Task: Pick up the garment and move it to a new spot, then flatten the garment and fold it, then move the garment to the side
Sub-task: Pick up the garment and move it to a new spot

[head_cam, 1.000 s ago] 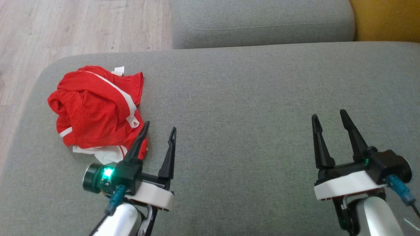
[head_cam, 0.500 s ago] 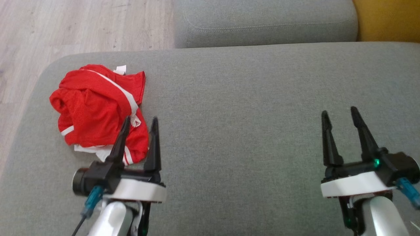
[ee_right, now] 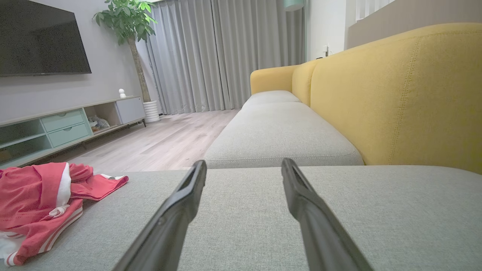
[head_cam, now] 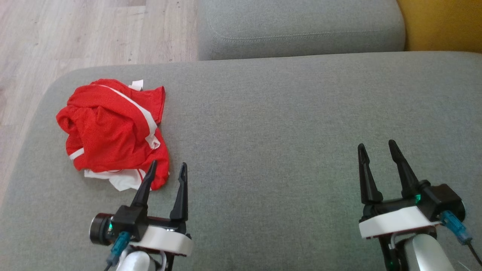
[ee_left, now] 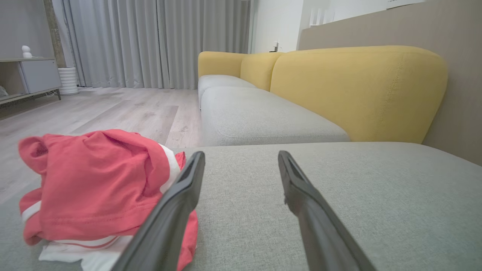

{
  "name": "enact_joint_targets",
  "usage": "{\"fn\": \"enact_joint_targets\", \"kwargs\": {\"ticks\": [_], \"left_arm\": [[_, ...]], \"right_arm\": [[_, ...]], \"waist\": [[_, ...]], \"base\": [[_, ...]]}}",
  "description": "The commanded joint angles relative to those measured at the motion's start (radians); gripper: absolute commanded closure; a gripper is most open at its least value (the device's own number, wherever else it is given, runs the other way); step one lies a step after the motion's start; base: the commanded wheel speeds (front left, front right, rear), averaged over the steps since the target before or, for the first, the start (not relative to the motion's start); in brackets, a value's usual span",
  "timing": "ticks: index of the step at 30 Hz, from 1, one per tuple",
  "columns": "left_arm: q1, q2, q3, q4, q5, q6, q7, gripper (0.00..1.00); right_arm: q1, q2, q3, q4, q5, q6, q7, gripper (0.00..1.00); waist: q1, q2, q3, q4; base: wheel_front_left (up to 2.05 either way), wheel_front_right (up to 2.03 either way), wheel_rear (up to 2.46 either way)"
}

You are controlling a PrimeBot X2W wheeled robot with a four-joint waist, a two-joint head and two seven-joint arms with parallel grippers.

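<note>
Since the crumpled red mesh garment (head_cam: pixel 113 128) lies at the sofa cushion's (head_cam: pixel 282 124) left end, the released left hand (head_cam: pixel 168 163), just beside its near edge, should pinch a thick fold. The right hand (head_cam: pixel 377 144) hangs released, well apart.

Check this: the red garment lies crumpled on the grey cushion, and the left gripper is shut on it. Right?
No: the left gripper is open, holding nothing, as the left wrist view shows. The red garment lies crumpled on the grey cushion.
</note>
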Motion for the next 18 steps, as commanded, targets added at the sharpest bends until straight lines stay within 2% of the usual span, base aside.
{"fn": "enact_joint_targets", "kwargs": {"ticks": [1, 10, 18], "left_arm": [[-0.030, -0.001, 0.048, -0.029, 0.010, -0.006, -0.012, 0.00], [-0.023, -0.024, 0.089, -0.030, 0.039, -0.038, -0.012, 0.00], [-0.020, -0.032, 0.108, -0.036, 0.050, -0.051, -0.012, 0.00]], "right_arm": [[-0.025, -0.008, 0.029, -0.026, -0.003, -0.001, -0.012, 0.00], [-0.027, -0.008, 0.037, -0.018, 0.016, -0.001, -0.012, 0.00], [-0.028, -0.008, 0.046, -0.015, 0.019, -0.001, -0.012, 0.00]], "waist": [[0.0000, 0.0000, -0.001, 0.000], [0.0000, 0.0000, -0.005, -0.001], [0.0000, 0.0000, -0.004, 0.008]], "base": [[0.00, 0.00, 0.00], [0.00, 0.00, 0.00], [0.00, 0.00, 0.00]]}}
